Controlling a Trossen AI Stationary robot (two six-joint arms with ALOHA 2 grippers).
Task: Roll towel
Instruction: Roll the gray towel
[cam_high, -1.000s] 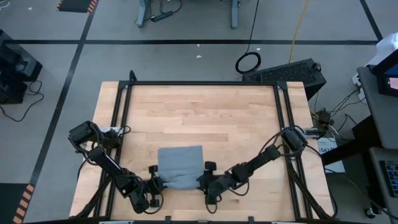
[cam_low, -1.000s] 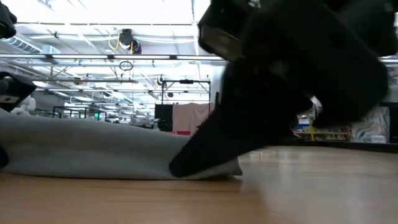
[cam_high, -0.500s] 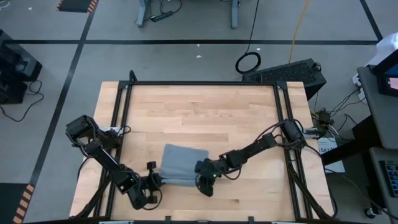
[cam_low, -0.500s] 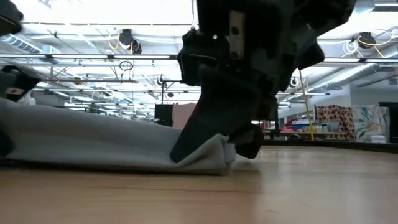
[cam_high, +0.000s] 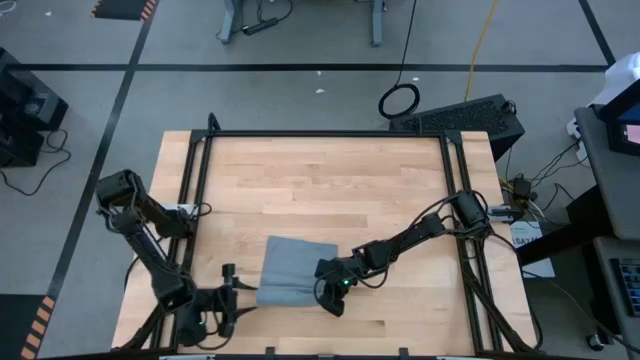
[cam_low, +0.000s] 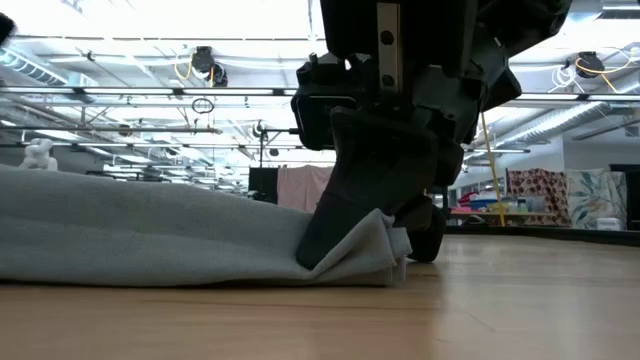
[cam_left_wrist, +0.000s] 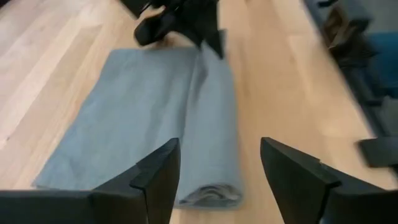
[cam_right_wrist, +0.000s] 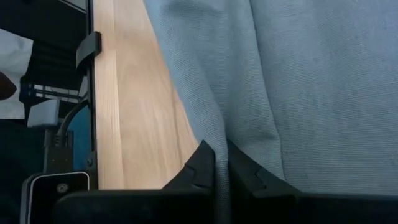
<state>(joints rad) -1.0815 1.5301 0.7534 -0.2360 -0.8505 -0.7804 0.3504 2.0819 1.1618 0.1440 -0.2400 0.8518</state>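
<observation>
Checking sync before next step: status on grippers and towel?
Right gripper shut on the grey cloth towel's near right edge. Left gripper open, clear of the towel's left end. Near edge rolled partway, rest flat on wooden table. Nothing in the way.

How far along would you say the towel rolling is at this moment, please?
Done: the near edge of the towel is already rolled. In hand: the right gripper pinches the roll's end, while the left gripper hangs open, clear of the cloth. Left: the flat remainder is unrolled.
</observation>
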